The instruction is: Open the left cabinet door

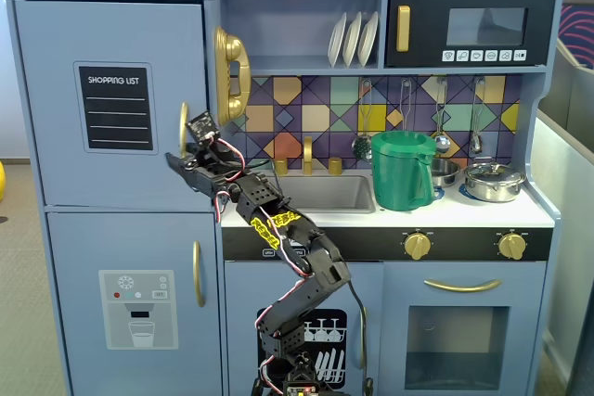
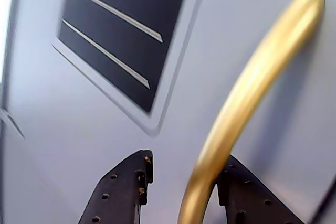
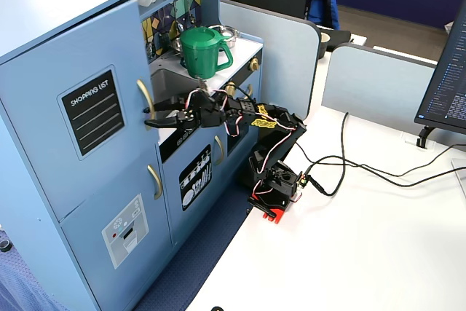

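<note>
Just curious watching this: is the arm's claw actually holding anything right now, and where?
Not yet: the gripper is open, its fingers straddling the lower part of the gold handle on the left cabinet door.

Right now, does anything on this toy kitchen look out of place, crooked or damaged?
Nothing stands out. The left cabinet door sits shut and flush, its gold handle looks intact between the open gripper fingers, and the green pitcher stands upright.
</note>
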`<action>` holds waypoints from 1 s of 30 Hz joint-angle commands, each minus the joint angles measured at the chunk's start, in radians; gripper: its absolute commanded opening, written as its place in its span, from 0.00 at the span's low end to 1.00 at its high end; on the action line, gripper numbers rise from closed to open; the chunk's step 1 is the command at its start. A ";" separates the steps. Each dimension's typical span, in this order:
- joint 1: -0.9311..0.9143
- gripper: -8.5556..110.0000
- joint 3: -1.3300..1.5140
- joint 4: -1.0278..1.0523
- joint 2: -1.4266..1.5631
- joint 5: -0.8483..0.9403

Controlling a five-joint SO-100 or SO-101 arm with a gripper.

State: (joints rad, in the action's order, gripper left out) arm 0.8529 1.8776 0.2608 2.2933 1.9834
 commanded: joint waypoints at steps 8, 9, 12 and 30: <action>0.236 0.14 0.114 -0.181 0.121 0.181; 0.247 0.14 0.126 -0.186 0.129 0.186; 0.244 0.14 0.152 -0.199 0.150 0.195; 0.101 0.13 0.268 -0.055 0.537 0.166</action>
State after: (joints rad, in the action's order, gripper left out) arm 1.0109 2.1506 0.1825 2.7719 2.1737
